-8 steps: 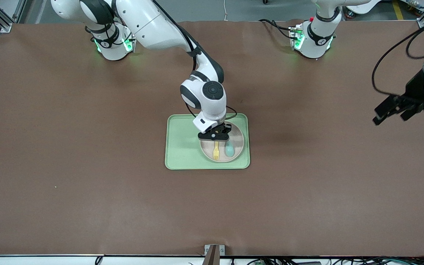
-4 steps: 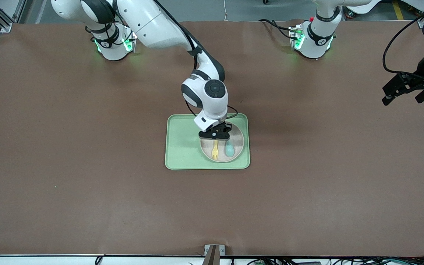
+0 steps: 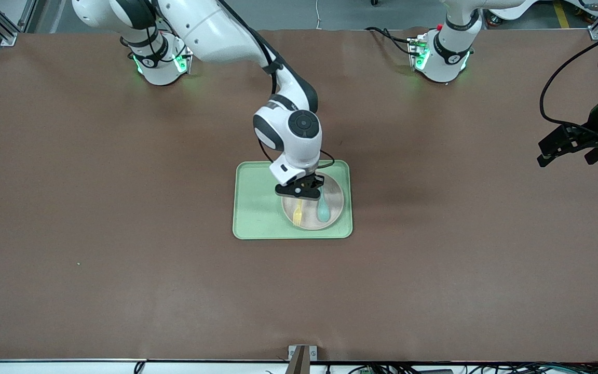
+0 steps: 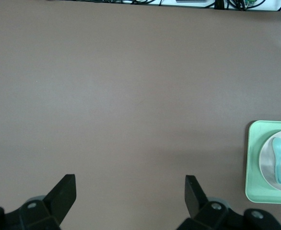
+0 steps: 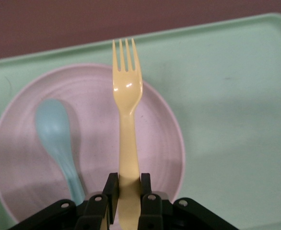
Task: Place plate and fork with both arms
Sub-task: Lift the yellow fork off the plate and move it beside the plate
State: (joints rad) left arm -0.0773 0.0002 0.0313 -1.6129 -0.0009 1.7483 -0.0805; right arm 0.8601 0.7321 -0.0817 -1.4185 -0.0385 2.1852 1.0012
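Observation:
The pale pinkish plate (image 3: 335,202) sits in the light green tray (image 3: 257,208) at the tray's end toward the left arm. It shows in the right wrist view (image 5: 97,143) too. My right gripper (image 3: 299,193) is over the plate, shut on the handle of the pale yellow fork (image 3: 297,212), whose tines hang above the plate's edge (image 5: 126,86). My left gripper (image 3: 563,150) is open and empty, up in the air over the left arm's end of the table, its fingertips (image 4: 66,184) wide apart.
A teal spoon (image 3: 323,208) lies in the plate beside the fork (image 5: 59,139). The tray and plate also show at the edge of the left wrist view (image 4: 253,158). Brown table cover (image 3: 122,259) spreads all around.
My right gripper has lifted the fork a little and shifted it toward the right arm's end. My left arm has risen and turned slightly.

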